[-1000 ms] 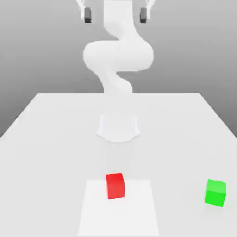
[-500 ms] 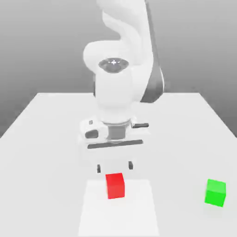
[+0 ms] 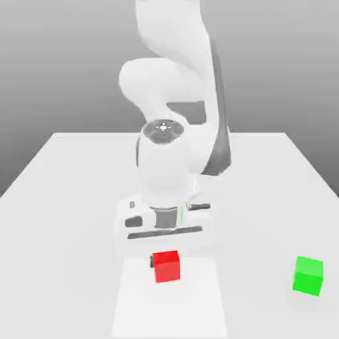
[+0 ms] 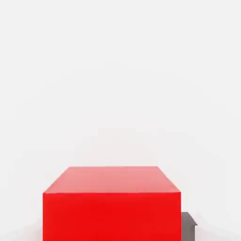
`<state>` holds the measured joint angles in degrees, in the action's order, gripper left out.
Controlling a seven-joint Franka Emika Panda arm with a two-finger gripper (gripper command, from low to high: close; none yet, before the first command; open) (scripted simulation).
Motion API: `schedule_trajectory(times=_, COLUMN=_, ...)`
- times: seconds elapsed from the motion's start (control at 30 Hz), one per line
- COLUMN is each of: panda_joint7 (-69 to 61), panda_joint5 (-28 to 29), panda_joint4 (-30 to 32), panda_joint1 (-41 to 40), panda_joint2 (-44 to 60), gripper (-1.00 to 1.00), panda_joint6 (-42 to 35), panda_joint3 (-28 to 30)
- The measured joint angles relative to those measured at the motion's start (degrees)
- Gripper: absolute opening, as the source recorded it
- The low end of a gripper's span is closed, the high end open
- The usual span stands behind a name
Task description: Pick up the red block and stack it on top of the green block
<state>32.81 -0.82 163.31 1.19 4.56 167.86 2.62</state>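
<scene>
- Grey, shaded backdrop stands behind a white table (image 3: 66,198), which bears a paler square patch (image 3: 192,304) near its front edge.
- On that patch, toward its far side, rests the red block (image 3: 167,266), flat on the table.
- The green block (image 3: 308,275) sits well apart from it, off toward the exterior view's right, also flat on the table and clear of the patch.
- The white arm (image 3: 173,73) bends down from above, its wrist and hand low over the table just behind the red block.
- The gripper (image 3: 165,259) is down at the red block; a dark finger (image 3: 151,262) shows just beside the block on the exterior view's left, the other being hidden behind the block.
- From the hand view the red block (image 4: 112,207) looms close, its top face and one side plain to see, with a dark grey finger (image 4: 188,226) next to its lower corner.
- The fingers appear spread about as wide as the block (one on either side); whether they press it I cannot tell.
- Nothing lies on the green block.
</scene>
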Motion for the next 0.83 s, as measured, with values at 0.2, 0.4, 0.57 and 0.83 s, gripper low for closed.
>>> schedule_trajectory(times=0.2, panda_joint7=2.9, panda_joint5=2.2, panda_joint4=-2.1, panda_joint1=4.7, panda_joint2=-6.4, gripper=-1.0, panda_joint6=-8.6, panda_joint3=-2.7)
schedule_trajectory(times=0.4, panda_joint7=7.2, panda_joint5=3.1, panda_joint4=-10.7, panda_joint1=16.0, panda_joint2=-3.1, gripper=-1.0, panda_joint6=-13.9, panda_joint3=-8.5)
schedule_trajectory(times=0.57, panda_joint7=10.0, panda_joint5=2.9, panda_joint4=-17.6, panda_joint1=24.7, panda_joint2=0.2, gripper=-1.0, panda_joint6=-17.6, panda_joint3=-13.3)
schedule_trajectory(times=0.83, panda_joint7=13.2, panda_joint5=6.6, panda_joint4=-19.1, panda_joint1=26.4, panda_joint2=9.3, gripper=1.0, panda_joint6=-10.1, panda_joint3=-11.7)
